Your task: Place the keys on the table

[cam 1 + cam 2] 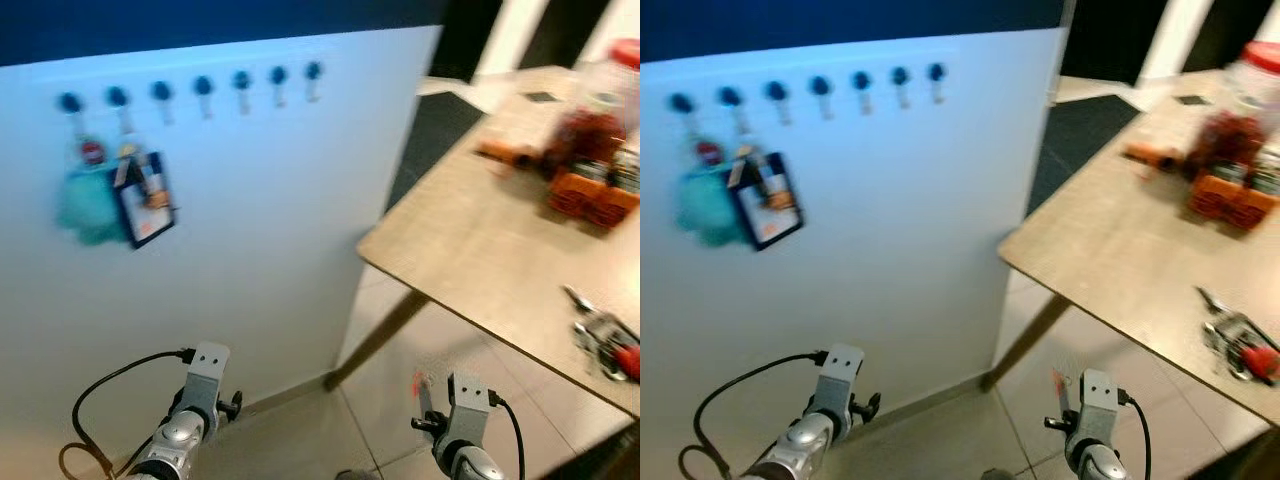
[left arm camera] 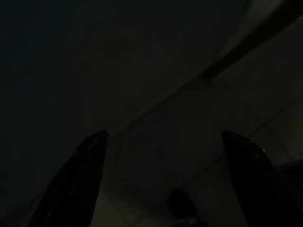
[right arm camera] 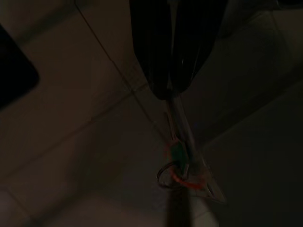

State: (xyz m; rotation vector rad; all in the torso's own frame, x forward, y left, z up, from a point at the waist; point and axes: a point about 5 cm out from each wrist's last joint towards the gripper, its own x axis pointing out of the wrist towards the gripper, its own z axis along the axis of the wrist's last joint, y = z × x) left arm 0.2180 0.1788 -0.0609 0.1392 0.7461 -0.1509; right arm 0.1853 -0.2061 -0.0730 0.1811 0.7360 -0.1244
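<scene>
In the right wrist view my right gripper (image 3: 169,92) is shut on a bunch of keys (image 3: 185,168). It dangles below the fingertips over the tiled floor, with a ring and a red-and-green tag. The left gripper (image 2: 164,135) is open with nothing between its fingers, in deep shade. Both silver arms, left (image 1: 200,385) and right (image 1: 462,405), hang low at the bottom of the eye views. The light wooden table (image 1: 470,250) stands to the right, its near corner ahead of my right arm.
A white wall panel (image 1: 270,200) ahead carries a row of blue hooks (image 1: 203,86), with a teal plush keychain (image 1: 85,205) and a card badge (image 1: 147,200). On the table are orange boxes (image 1: 590,195), a red-lidded jar (image 1: 612,75) and a metal item with a red part (image 1: 605,340).
</scene>
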